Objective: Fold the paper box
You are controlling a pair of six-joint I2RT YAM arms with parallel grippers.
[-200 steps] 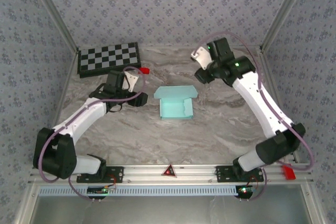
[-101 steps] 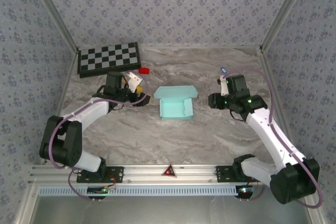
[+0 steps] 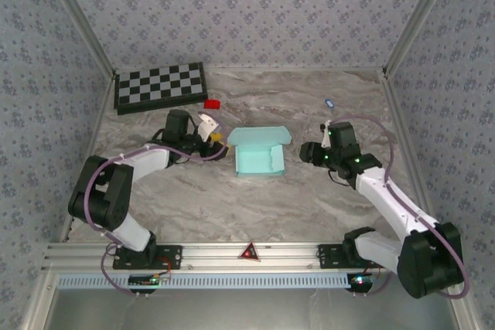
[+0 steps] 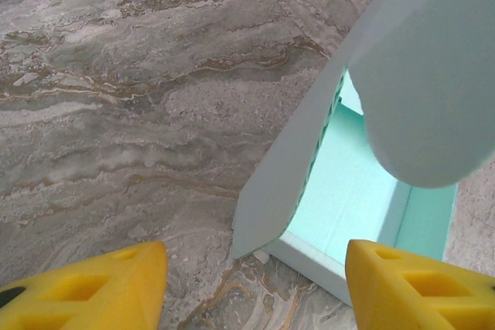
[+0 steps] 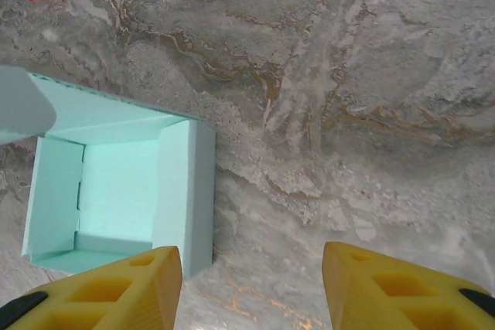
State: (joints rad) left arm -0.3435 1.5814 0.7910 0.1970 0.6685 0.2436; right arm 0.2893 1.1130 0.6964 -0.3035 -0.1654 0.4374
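Observation:
The paper box (image 3: pixel 259 158) is a pale light-blue open tray in the middle of the table, its lid flap (image 3: pixel 259 136) standing up along the far side. My left gripper (image 3: pixel 219 141) sits low just left of the box, open. In the left wrist view the left gripper (image 4: pixel 259 291) has yellow fingertips (image 4: pixel 100 287) wide apart, and the box's near corner and a side flap (image 4: pixel 286 183) lie just ahead of them. My right gripper (image 3: pixel 307 152) is just right of the box, open. In the right wrist view the right gripper (image 5: pixel 251 291) holds nothing, and the paper box (image 5: pixel 116 183) is beside its left finger.
A black-and-white checkerboard (image 3: pixel 160 85) lies at the back left. A small red piece (image 3: pixel 212 103) sits behind the left gripper and a small blue item (image 3: pixel 329 103) at the back right. Patterned walls close off three sides of the marble tabletop (image 3: pixel 255 206).
The right arm swung down from the back and now sits low at the box's right side. The left gripper slid right toward the box's left side, its jaws a little narrower.

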